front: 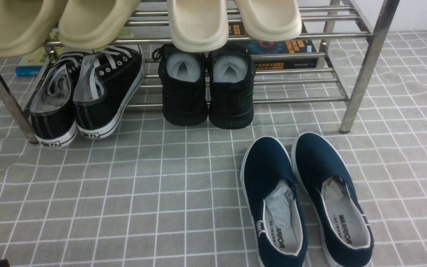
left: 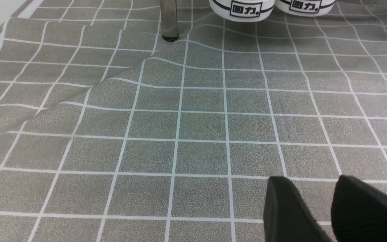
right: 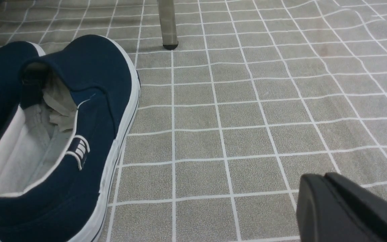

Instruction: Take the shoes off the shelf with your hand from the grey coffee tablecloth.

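The pair of navy-blue slip-on shoes stands on the grey grid tablecloth (front: 124, 207) in front of the shelf's right end, heels toward me: left shoe (front: 269, 174), right shoe (front: 323, 163). The right shoe also shows in the right wrist view (right: 92, 80). The steel shelf (front: 365, 70) stands behind them. My right gripper (right: 321, 177) is shut and empty, low over the cloth beside the right shoe, apart from it. My left gripper (left: 312, 179) is open and empty over bare cloth, short of the shelf's left leg (left: 169, 20).
Black lace-up sneakers (front: 87, 96) and all-black knit shoes (front: 208, 89) sit on the lower tier, heels overhanging. Beige slippers (front: 198, 22) lie on the top tier. Books (front: 287, 52) lie behind. The cloth is wrinkled near the left leg (left: 89, 90).
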`<state>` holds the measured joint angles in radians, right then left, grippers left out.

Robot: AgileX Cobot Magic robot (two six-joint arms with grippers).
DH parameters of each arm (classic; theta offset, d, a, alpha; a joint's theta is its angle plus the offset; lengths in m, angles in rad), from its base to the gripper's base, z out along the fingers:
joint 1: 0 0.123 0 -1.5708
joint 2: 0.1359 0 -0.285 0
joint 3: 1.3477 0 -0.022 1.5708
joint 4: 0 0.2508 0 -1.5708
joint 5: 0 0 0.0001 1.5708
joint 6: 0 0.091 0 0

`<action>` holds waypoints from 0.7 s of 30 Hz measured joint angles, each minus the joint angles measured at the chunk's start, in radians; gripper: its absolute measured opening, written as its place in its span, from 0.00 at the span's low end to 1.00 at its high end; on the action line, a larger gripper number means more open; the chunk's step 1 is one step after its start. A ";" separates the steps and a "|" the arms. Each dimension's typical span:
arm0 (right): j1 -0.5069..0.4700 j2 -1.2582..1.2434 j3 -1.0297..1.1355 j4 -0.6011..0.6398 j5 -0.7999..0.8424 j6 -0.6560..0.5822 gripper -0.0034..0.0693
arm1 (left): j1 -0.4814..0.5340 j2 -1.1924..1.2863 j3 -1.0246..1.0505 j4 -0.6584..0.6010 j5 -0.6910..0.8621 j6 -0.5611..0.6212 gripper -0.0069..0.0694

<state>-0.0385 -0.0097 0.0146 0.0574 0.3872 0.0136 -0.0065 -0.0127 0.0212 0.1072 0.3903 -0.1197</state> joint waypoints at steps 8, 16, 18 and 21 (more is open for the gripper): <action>0.000 0.000 0.000 0.000 0.000 0.000 0.11 | 0.000 0.000 0.000 0.000 0.000 0.000 0.41; 0.000 0.000 0.000 0.000 0.000 0.000 0.13 | 0.000 0.000 0.000 0.000 0.000 0.000 0.41; 0.000 0.000 0.000 0.000 0.000 0.000 0.13 | 0.000 0.000 0.000 0.000 0.000 0.000 0.41; 0.000 0.000 0.000 0.000 0.000 0.000 0.13 | 0.000 0.000 0.000 0.000 0.000 0.000 0.41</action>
<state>-0.0385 -0.0097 0.0146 0.0574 0.3872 0.0136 -0.0065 -0.0127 0.0212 0.1072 0.3903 -0.1197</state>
